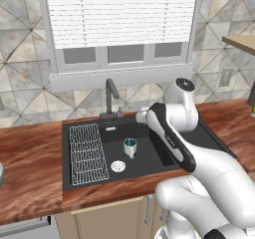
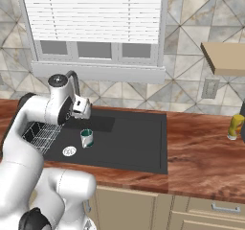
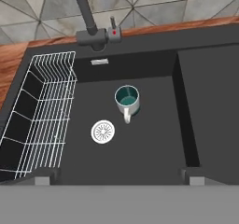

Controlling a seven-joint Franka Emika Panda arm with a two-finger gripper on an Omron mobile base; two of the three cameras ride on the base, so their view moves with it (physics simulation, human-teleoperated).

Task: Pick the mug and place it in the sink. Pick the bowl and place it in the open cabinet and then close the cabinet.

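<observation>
On the floor of the large black rectangular sink (image 3: 154, 139), upright beside the round silver drain (image 3: 103, 131): small grey mug with teal inside (image 3: 127, 100), handle toward camera. Claw (image 3: 119, 174) spread, empty, hanging above. Best lifted straight clear before seeking the bowl.

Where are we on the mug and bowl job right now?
Done: the mug stands upright on the floor of the sink, beside the drain. In hand: nothing; the tool is open above the basin, apart from the mug. Left: picking up the bowl, putting it in the cabinet and closing it; the bowl itself I can't make out here.
</observation>
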